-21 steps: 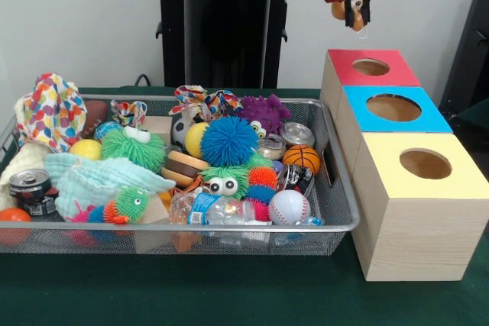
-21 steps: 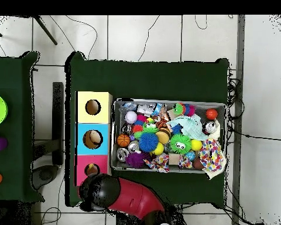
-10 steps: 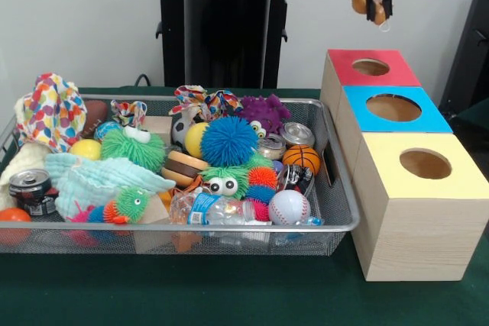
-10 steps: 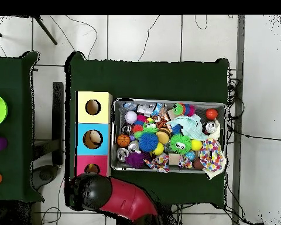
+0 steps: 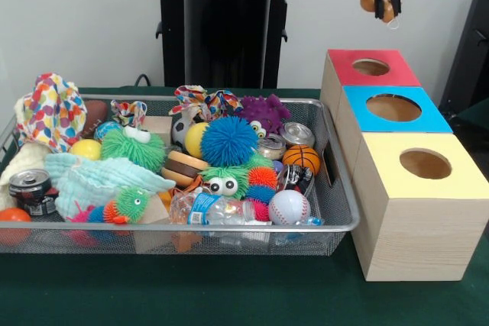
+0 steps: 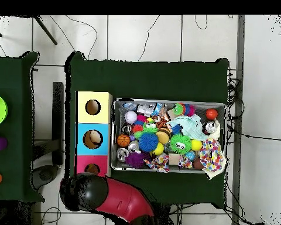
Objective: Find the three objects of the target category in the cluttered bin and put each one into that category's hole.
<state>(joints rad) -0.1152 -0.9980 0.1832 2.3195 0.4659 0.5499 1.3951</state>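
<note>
My gripper point(image 5: 384, 5) hangs high above the red-topped box point(image 5: 340, 62), slightly right of its hole point(image 5: 371, 67). It is shut on a small orange-tan object point(image 5: 370, 0) with a little loop dangling below it. In the overhead view the red and black arm point(image 6: 87, 192) covers the gripper, just past the red box point(image 6: 83, 170). The blue-topped box point(image 5: 428, 117) and the yellow-topped box point(image 5: 458, 177) stand in line with the red one. The wire bin point(image 5: 341, 210) holds several toys, among them a blue spiky ball point(image 5: 228, 141), a basketball point(image 5: 302, 158) and a baseball point(image 5: 288, 207).
The bin also holds cans, a crushed plastic bottle point(image 5: 210, 208), cloths and furry toys. The boxes stand tight against the bin's right side. In the overhead view a second green table point(image 6: 14, 129) on the left carries coloured bowls.
The gripper has risen and shifted right with the orange-tan object, from left of the red hole to slightly right of it. Overhead, the arm swung further left.
</note>
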